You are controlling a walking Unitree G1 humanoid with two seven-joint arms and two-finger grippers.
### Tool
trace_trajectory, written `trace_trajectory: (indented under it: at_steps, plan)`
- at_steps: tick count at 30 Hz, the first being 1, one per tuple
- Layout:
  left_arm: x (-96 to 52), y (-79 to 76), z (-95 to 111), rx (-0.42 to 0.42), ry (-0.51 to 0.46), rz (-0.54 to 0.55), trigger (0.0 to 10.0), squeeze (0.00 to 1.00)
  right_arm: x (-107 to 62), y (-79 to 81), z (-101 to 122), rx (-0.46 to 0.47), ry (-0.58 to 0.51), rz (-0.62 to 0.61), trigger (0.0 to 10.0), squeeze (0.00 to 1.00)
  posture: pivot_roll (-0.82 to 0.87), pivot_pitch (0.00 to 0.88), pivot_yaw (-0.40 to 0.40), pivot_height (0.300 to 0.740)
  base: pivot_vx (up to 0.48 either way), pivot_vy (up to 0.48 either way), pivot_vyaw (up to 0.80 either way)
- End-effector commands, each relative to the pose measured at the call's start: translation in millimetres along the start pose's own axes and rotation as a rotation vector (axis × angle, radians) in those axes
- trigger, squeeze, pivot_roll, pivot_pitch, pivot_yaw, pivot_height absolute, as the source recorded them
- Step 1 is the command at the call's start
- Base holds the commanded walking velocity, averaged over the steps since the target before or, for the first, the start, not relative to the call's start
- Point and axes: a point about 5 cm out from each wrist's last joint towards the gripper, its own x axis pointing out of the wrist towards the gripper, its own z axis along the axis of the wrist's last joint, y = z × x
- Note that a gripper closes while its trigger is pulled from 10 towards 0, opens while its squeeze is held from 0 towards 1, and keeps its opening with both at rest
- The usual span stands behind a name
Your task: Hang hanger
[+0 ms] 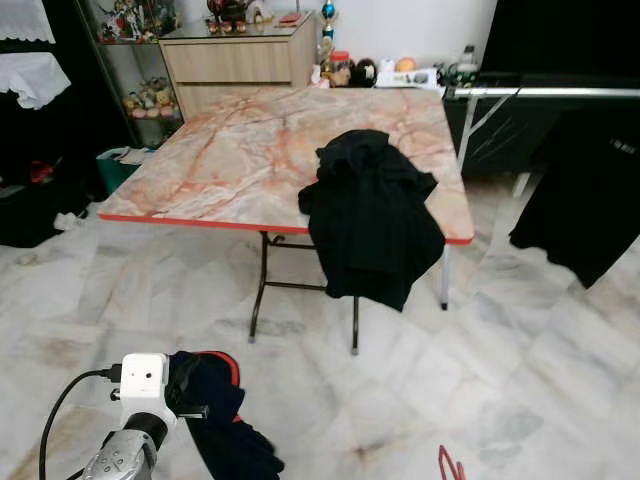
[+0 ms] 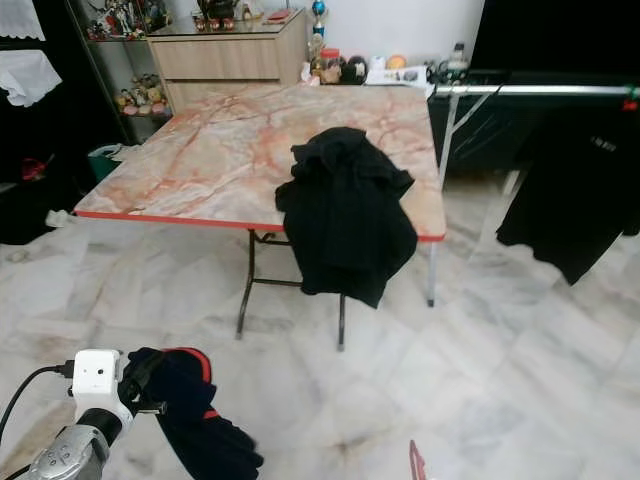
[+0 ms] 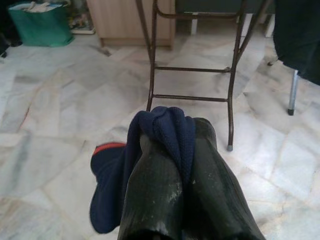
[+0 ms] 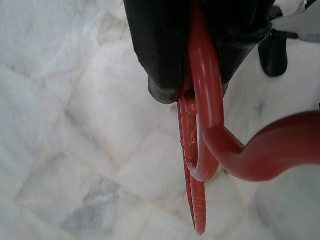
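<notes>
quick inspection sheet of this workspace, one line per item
surface: marble-pattern table with a red edge, on white marble floor
job's things: red hanger clamped in the right gripper; silver clothes rail at the right, black garment hanging from it
clutter: black jacket draped over the table's near edge; small items at the table's far edge
grippers: left gripper shut on a navy garment with red trim, held low over the floor; right gripper shut on the hanger
cables: black cable looping by the left wrist
surroundings: wooden cabinet, shelf of figurines, green bin
</notes>
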Motion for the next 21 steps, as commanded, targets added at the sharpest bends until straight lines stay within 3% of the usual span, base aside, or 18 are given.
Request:
trace_trajectory:
  at_steps: [1, 17, 21]
  plan:
    - [0.2, 0.8, 8.3, -0.009, -0.052, -0.002, 10.0, 0.0, -0.8, -1.5, -3.0, 0.004, 0.005, -0.004, 10.0, 0.0, 0.11, 0.04, 0.074, 0.74, 0.0, 0.0, 0.0]
    - [0.1, -2.4, 8.3, -0.005, -0.044, -0.022, 10.0, 0.0, -0.8, 0.5, -2.6, 0.006, 0.003, 0.001, 10.0, 0.0, 0.11, 0.035, 0.076, 0.74, 0.0, 0.0, 0.0]
    - [0.4, -3.4, 9.1, -0.005, -0.05, -0.029, 10.0, 0.0, -0.8, 0.9, -2.8, 0.006, 0.003, 0.003, 10.0, 0.0, 0.11, 0.027, 0.077, 0.74, 0.396, 0.0, 0.0]
